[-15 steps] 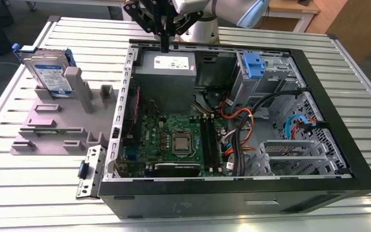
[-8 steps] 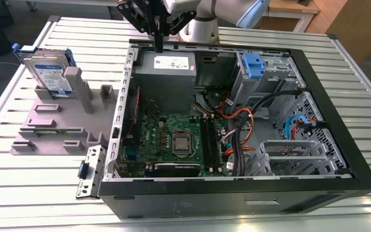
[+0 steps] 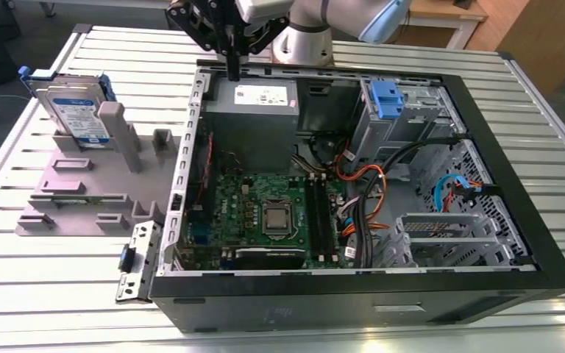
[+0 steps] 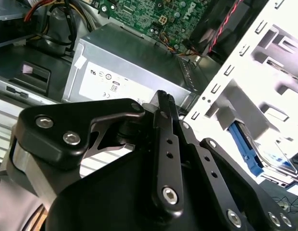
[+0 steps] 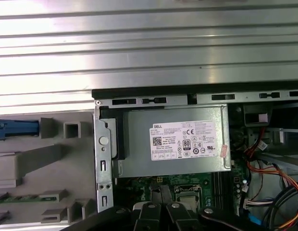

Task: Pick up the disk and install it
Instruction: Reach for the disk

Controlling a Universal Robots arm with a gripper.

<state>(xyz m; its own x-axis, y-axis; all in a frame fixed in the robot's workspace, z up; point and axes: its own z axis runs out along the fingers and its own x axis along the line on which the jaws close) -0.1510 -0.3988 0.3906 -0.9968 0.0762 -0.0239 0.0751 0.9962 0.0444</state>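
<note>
The disk (image 3: 71, 110) stands upright on its edge in a slot of the grey fixture (image 3: 86, 195) at the exterior view's left, label facing out and its blue frame along the top and sides. An end of the blue frame (image 5: 17, 129) also shows in the first wrist view. My gripper (image 3: 232, 68) hangs over the back edge of the open computer case (image 3: 361, 294), above the power-supply box (image 3: 253, 95) and well apart from the disk. In the second wrist view the fingers (image 4: 163, 103) are pressed together with nothing between them.
Inside the case lie the motherboard (image 3: 273, 213), cable bundles (image 3: 371, 184) and a drive bay with a blue latch (image 3: 385, 99). The case and fixture rest on a slatted metal table (image 3: 518, 95). Bare slats (image 5: 149, 48) run behind the case.
</note>
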